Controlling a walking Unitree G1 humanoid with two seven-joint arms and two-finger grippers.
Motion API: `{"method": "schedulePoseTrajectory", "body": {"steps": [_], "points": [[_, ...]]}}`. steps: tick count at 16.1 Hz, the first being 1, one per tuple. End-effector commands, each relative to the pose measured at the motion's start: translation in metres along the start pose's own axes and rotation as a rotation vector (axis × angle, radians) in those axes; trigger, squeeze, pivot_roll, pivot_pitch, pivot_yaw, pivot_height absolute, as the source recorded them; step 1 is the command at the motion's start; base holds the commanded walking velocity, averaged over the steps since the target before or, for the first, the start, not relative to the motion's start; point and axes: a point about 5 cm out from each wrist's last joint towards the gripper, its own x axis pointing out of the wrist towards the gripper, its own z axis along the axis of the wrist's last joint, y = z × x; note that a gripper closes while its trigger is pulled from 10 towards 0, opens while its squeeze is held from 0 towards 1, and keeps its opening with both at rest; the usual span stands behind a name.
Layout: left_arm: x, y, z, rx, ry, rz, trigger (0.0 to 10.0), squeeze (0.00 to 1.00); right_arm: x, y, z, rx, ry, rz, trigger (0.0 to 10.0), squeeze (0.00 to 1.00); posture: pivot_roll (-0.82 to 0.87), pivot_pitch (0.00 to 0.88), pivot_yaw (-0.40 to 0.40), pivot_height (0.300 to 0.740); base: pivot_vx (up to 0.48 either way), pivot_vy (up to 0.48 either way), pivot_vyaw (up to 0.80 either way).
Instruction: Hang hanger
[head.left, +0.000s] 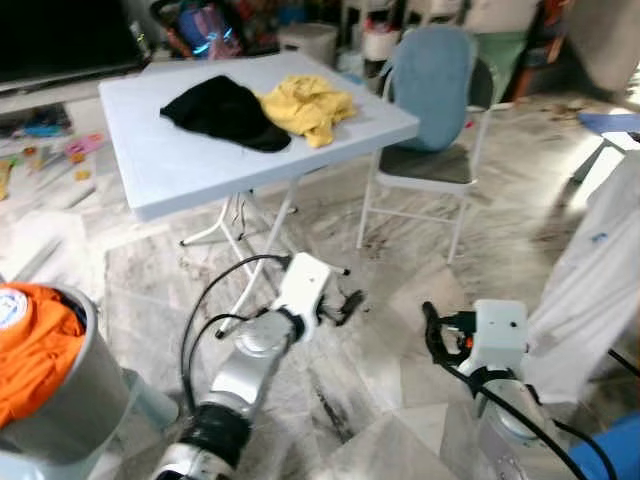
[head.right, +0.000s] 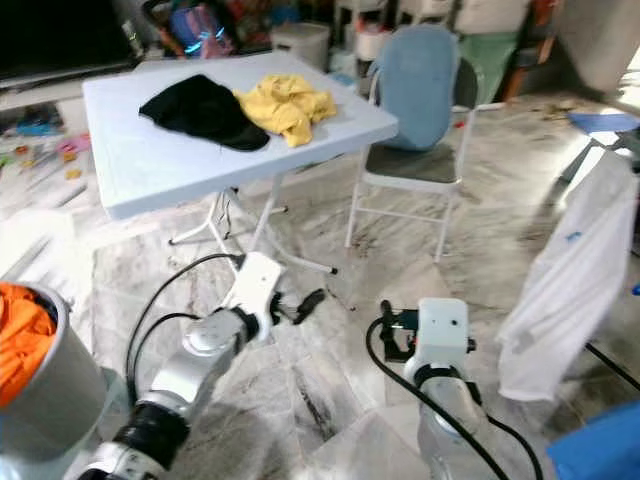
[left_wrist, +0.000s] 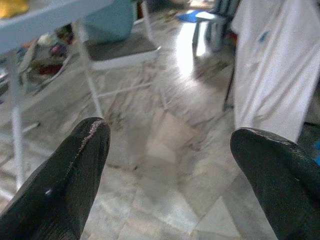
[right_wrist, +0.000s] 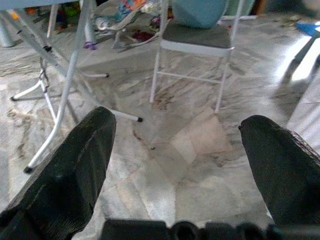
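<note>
Low in frame, left gripper (head.left: 350, 300) and right gripper (head.left: 432, 330) gape empty — first find the hanger, likely under the white garment (head.left: 590, 280) at right.

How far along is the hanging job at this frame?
Possibly done: a white shirt hangs at the robot's right, its hanger and rail hidden. In hand: nothing; left gripper and right gripper are open over the floor. Left: black cloth and yellow cloth lie on the table.

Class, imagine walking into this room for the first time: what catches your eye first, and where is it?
A pale folding table with a black garment beside a yellow one. A white shirt hangs at the right, and both end effectors, left and right, sit open over the marble floor.
</note>
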Motion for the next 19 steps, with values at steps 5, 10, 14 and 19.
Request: {"method": "schedulePoseTrajectory", "body": {"steps": [5,10,14,19], "points": [[-0.002,0.010,0.003,0.028,-0.005,0.042,10.0,0.00,0.000,0.010,0.005,0.003,-0.027,0.044,10.0,0.00,0.02,0.000,-0.069,0.740,0.000,0.434,0.00],[0.000,0.010,0.005,0.013,-0.017,0.049,10.0,0.00,-0.001,0.013,0.005,-0.011,-0.035,0.071,10.0,0.00,0.01,0.003,-0.068,0.740,0.000,0.316,0.00],[-0.001,0.012,0.009,0.001,-0.048,0.036,10.0,0.00,0.000,0.015,0.006,-0.013,-0.045,0.082,10.0,0.00,0.01,0.005,-0.067,0.740,0.000,0.000,0.00],[-0.001,0.015,0.011,-0.036,-0.060,0.019,10.0,0.00,0.000,0.020,0.010,-0.025,-0.066,0.112,10.0,0.00,0.01,0.005,-0.065,0.740,0.000,0.000,0.79]]}}
